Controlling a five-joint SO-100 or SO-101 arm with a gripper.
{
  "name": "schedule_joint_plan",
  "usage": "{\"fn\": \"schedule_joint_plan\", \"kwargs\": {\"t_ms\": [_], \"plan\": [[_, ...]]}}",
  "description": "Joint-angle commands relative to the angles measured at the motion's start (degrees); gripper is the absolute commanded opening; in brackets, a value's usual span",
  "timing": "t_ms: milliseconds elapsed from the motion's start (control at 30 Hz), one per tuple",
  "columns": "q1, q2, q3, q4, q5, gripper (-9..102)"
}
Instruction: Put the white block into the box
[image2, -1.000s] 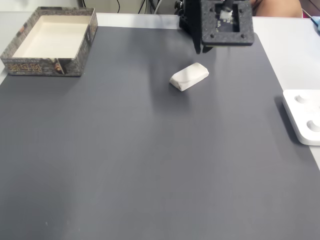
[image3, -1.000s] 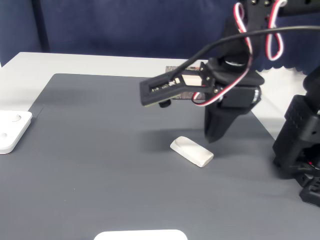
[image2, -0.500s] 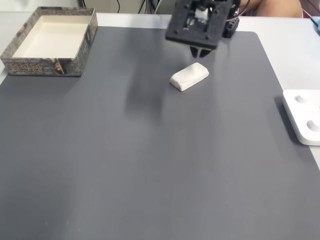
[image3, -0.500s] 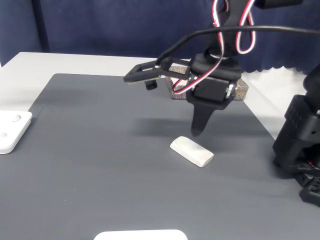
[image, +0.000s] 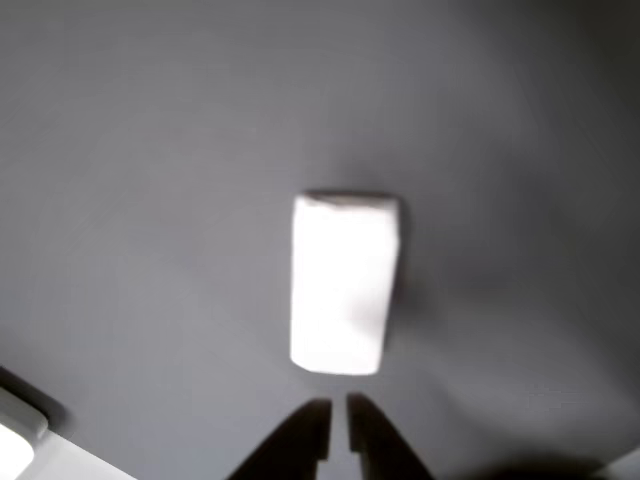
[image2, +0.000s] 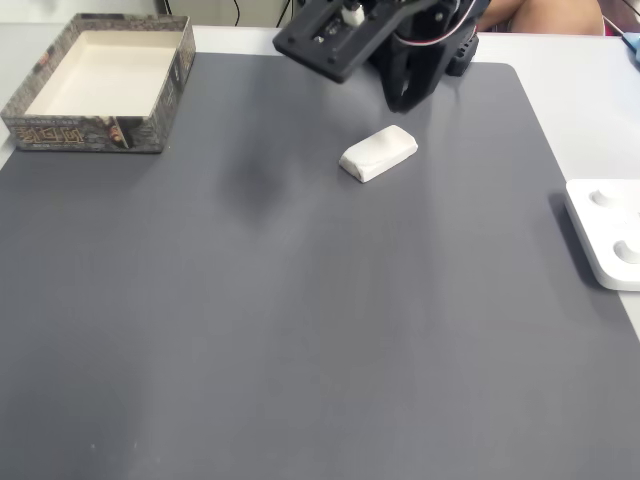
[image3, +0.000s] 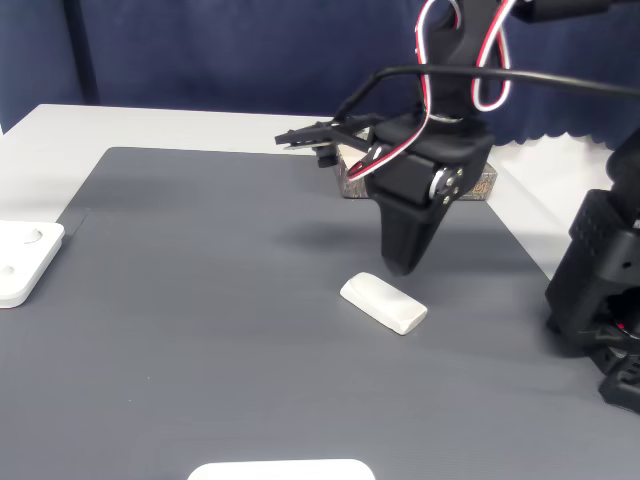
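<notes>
**Grey mat, block not yet grasped**

White block (image2: 378, 154) lay flat on the grey mat (image2: 300, 330), untouched. Gripper (image3: 400, 265) hung just behind and above it in a fixed view, tips pointing down; in the other view the tips (image: 338, 425) sat just short of the block's near end (image: 343, 285), nearly pinched together, only a thin slit between them, holding nothing. Block and gripper were apart, no contact.

Box (image2: 100, 80) stood at the mat's far left corner in a fixed view, well apart from the block, cream inside bare. In another fixed view only a strip of it (image3: 487, 186) showed behind the arm.

Progress, by my reading: none of the task was done. Left: spread the jaws, straddle the block, close, lift, carry across to the box, let go.

Surface: matte dark grey mat over a white table (image2: 570, 90). White panel (image2: 605, 235) with round dimples rested at the mat's right edge. Dark blue curtain (image3: 200, 50) closed off the back of the room. Black arm base (image3: 600, 300) stood at the right.
</notes>
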Motion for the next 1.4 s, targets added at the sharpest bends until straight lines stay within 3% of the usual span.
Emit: {"fn": "schedule_joint_plan", "kwargs": {"t_ms": [0, 300, 533, 633, 767, 1200, 1300, 1367], "plan": [[2.0, 1.2, -3.1, 3.0, -0.4, -2], [2.7, -4.0, -7.2, 1.9, 12.6, -2], [3.6, -4.5, -6.4, 2.0, 12.0, -2], [3.7, -4.6, -6.4, 3.1, 7.0, -1], [5.4, -3.2, -6.3, 5.3, -0.5, 6], [7.5, -0.6, -4.7, 5.6, -0.4, 20], [7.6, -0.5, -4.3, 5.6, -0.4, 32], [7.7, -0.6, -3.9, 5.6, -0.6, 33]]}}
